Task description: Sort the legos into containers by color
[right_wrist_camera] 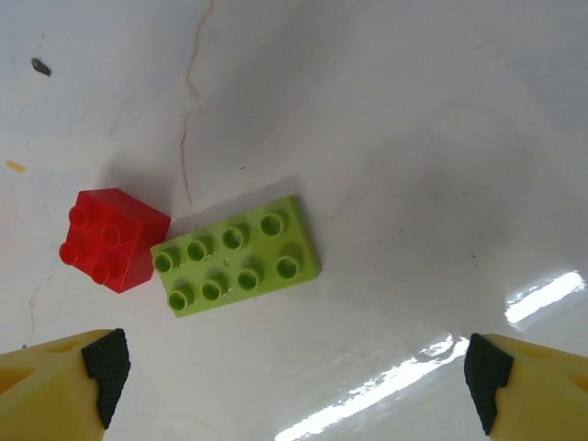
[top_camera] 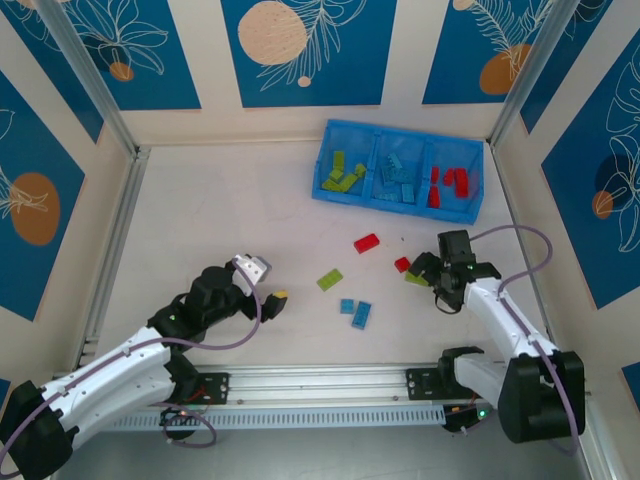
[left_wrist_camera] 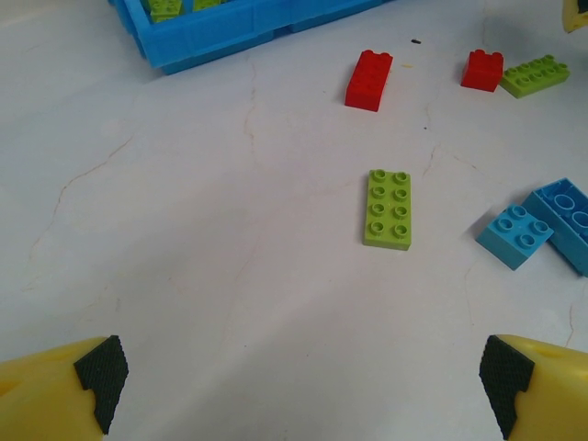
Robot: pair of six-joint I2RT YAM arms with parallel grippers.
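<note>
The blue tray (top_camera: pixel 395 207) at the back right holds the containers: lime legos on the left, light blue in the middle, red on the right. Loose legos lie on the table: a red brick (top_camera: pixel 367 242), a small red one (top_camera: pixel 402 264), a lime one (top_camera: pixel 417 279), another lime one (top_camera: pixel 330 279) and two light blue ones (top_camera: pixel 355 311). My right gripper (right_wrist_camera: pixel 294 381) is open above the lime brick (right_wrist_camera: pixel 236 256), which touches the small red brick (right_wrist_camera: pixel 110 239); nothing sits between its fingers. My left gripper (left_wrist_camera: pixel 303 386) is open and empty, short of a lime brick (left_wrist_camera: pixel 388 209).
In the left wrist view the tray's corner (left_wrist_camera: pixel 202 37) is at the top left, with a red brick (left_wrist_camera: pixel 369 80) and light blue bricks (left_wrist_camera: pixel 515 235) to the right. Metal frame posts and panel walls close in the table's sides.
</note>
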